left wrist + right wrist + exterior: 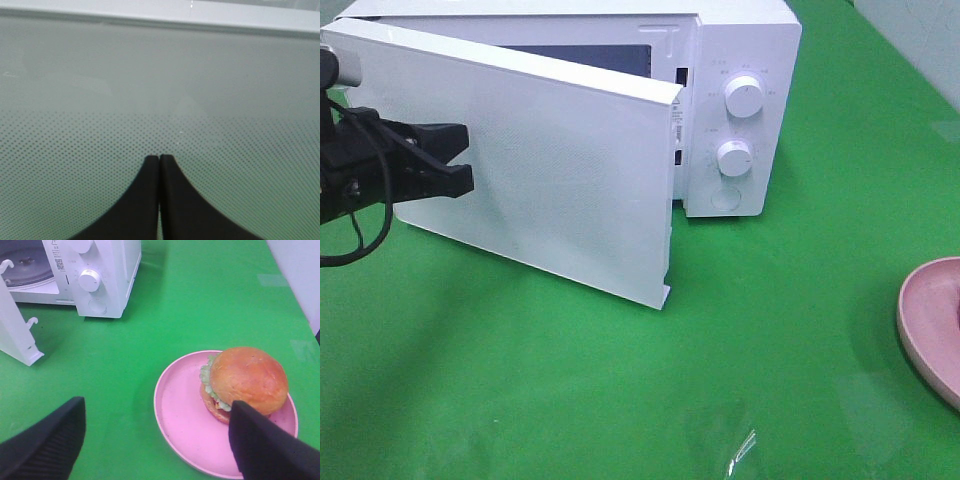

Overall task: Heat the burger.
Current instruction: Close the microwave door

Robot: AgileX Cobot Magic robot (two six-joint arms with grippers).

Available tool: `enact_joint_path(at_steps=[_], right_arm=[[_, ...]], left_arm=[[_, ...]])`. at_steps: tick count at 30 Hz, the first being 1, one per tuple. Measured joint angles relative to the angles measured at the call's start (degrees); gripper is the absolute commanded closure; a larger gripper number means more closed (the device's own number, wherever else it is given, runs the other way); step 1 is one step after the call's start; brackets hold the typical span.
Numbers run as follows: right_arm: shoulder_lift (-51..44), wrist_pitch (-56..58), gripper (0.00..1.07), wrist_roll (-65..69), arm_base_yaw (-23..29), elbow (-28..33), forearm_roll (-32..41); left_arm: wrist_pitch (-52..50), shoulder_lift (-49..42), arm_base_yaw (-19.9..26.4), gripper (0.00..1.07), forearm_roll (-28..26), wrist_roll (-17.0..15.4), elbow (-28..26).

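While its glossy, dot-screened door (550, 175) hangs open, one boxy white microwave (745, 60) shows two round knobs (744, 98). Closed on nothing, the left tool (159, 159) meets that door. Spread wide and empty, the right tool (156, 432) hovers above one domed burger (245, 382) on a smooth pink plate (182, 420), green tabletop (620, 400) beneath.

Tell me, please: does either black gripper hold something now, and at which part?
Nothing is held. The left gripper is shut and empty, its tips at the white microwave door. The right gripper is open above the round golden-brown burger.
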Motion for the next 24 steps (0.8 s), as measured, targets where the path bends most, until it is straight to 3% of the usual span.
enact_joint_path(at_steps=[8, 12, 24], right_arm=[[0.00, 0.00, 0.32, 0.00, 0.00, 0.00, 0.00], [0.00, 0.00, 0.32, 0.00, 0.00, 0.00, 0.00], [0.00, 0.00, 0.32, 0.00, 0.00, 0.00, 0.00]], left_arm=[[0.11, 3.15, -2.86, 1.07, -1.95, 0.00, -3.32], [2.75, 6.02, -6.25, 1.07, -4.87, 0.46, -8.37], [6.02, 12.43, -9.91, 1.07, -6.70, 1.03, -18.16]])
